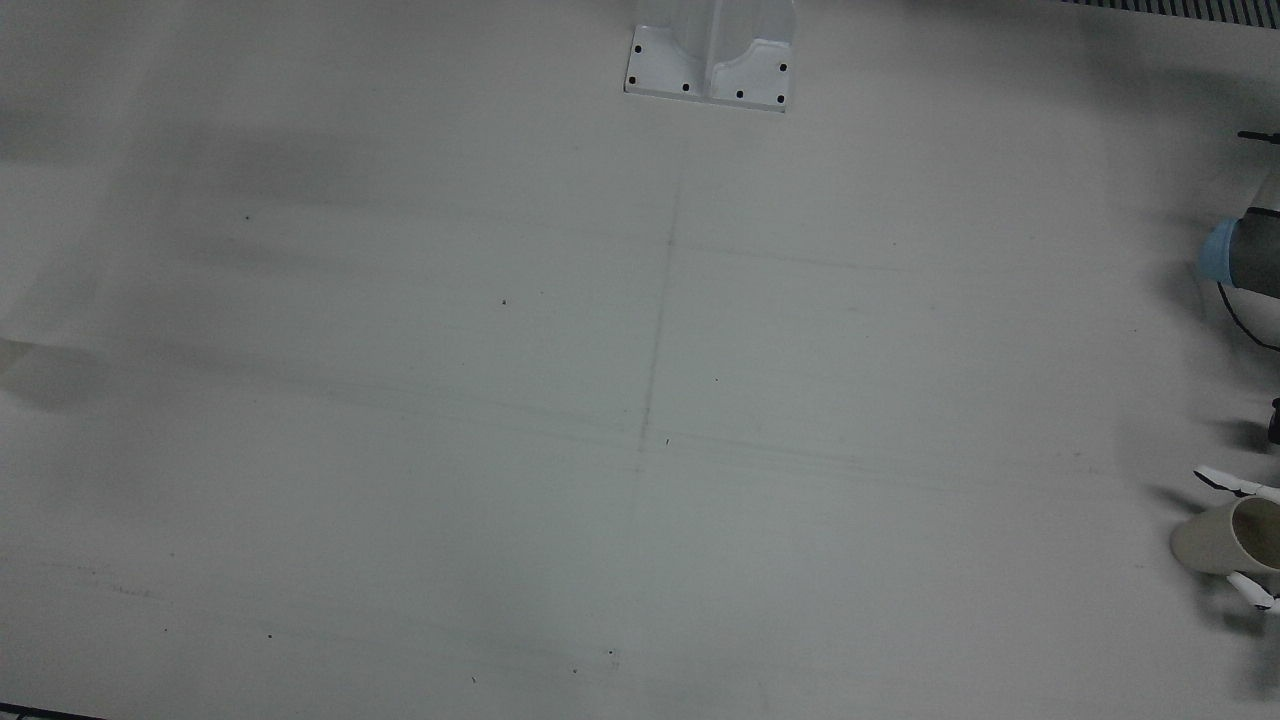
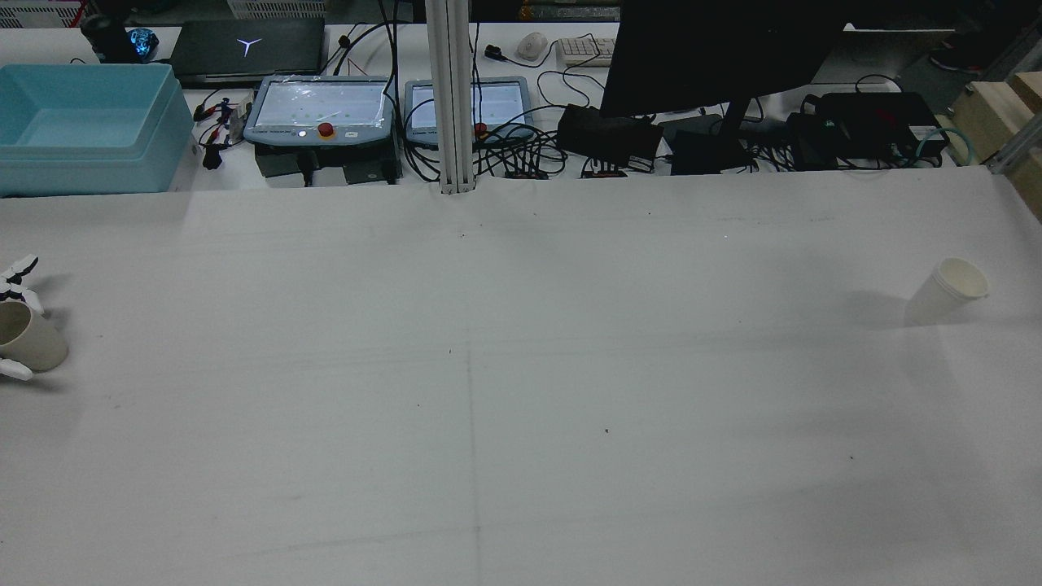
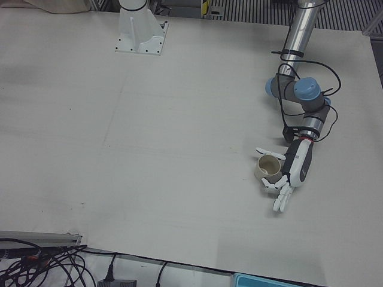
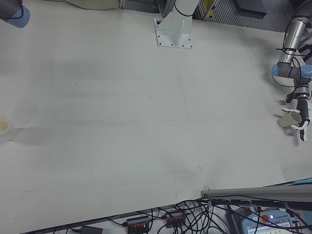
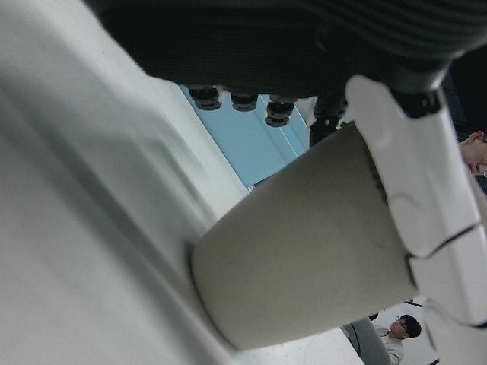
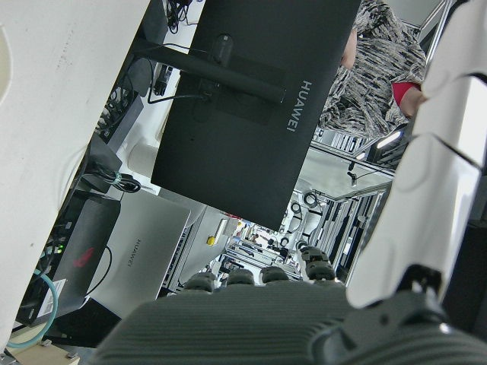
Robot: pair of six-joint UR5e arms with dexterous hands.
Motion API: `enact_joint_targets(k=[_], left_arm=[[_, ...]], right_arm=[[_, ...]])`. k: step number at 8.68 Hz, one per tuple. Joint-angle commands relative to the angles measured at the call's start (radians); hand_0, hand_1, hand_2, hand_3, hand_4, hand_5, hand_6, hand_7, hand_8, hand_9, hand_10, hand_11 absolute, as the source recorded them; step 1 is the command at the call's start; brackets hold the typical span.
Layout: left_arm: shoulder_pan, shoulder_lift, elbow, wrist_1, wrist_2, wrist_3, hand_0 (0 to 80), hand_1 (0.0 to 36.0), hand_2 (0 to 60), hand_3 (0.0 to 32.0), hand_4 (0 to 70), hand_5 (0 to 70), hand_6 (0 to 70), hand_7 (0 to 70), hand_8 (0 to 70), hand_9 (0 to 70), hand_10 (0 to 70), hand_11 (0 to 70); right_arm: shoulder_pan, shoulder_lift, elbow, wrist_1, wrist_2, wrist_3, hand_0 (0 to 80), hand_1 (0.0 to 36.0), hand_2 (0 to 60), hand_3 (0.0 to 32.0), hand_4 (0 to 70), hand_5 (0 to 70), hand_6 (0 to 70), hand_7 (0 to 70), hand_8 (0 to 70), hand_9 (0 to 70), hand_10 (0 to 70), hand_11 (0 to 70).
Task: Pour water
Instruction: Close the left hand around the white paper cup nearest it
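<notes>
Beige cup stands at the far left edge of the table in the rear view, upright with mouth up. Left hand is around it: fingers spread on either side, one pad lying along the cup wall in the left hand view; firm grip or loose cradle, cannot tell. Cup not lifted, base on the table. White paper cup sits well apart at the right side, upright. Right hand shows only in its own camera; its fingers are mostly open. Judgement: early stage, with grasp, carry and pour all left to do.
</notes>
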Motion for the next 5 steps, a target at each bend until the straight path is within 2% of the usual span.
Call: enact_joint_targets(k=[1,2,3,4,5], left_arm=[[0.0,0.0,-0.005,0.001,0.0,-0.007,49.2,10.9,5.8,0.0,32.4,48.2,5.5,5.6,1.5,2.4,1.6,3.4],[-0.001,0.0,-0.005,0.001,0.0,-0.007,49.6,11.8,7.9,0.0,32.7,48.0,5.7,5.9,1.5,2.3,1.6,3.4],[-0.001,0.0,-0.005,0.001,0.0,-0.012,49.6,14.3,17.2,0.0,32.8,47.8,5.9,6.0,1.6,2.3,1.7,3.7],[-0.001,0.0,-0.005,0.004,0.0,-0.019,47.4,22.1,57.0,0.0,32.9,47.7,6.1,6.3,1.8,2.6,2.1,4.4],[-0.001,0.0,-0.005,0.004,0.0,-0.022,43.8,30.1,60.0,0.0,33.5,48.2,6.4,6.8,2.0,2.8,2.3,4.9]], right_arm=[[0.01,-0.004,0.001,0.001,0.0,0.0,48.9,16.1,4.9,0.0,1.5,7.8,0.0,0.0,0.0,0.0,0.0,0.0],[0.011,-0.004,0.002,0.003,0.0,0.0,49.0,16.2,5.0,0.0,1.3,7.7,0.0,0.0,0.0,0.0,0.0,0.0],[0.014,-0.004,0.005,0.001,0.0,0.0,48.8,16.2,5.0,0.0,1.3,7.7,0.0,0.0,0.0,0.0,0.0,0.0],[0.016,-0.004,0.005,0.003,0.0,0.0,49.0,16.2,4.8,0.0,1.3,7.7,0.0,0.0,0.0,0.0,0.0,0.0],[0.017,-0.005,0.005,0.003,0.0,0.0,49.0,16.2,4.7,0.0,1.3,7.8,0.0,0.0,0.0,0.0,0.0,0.0]])
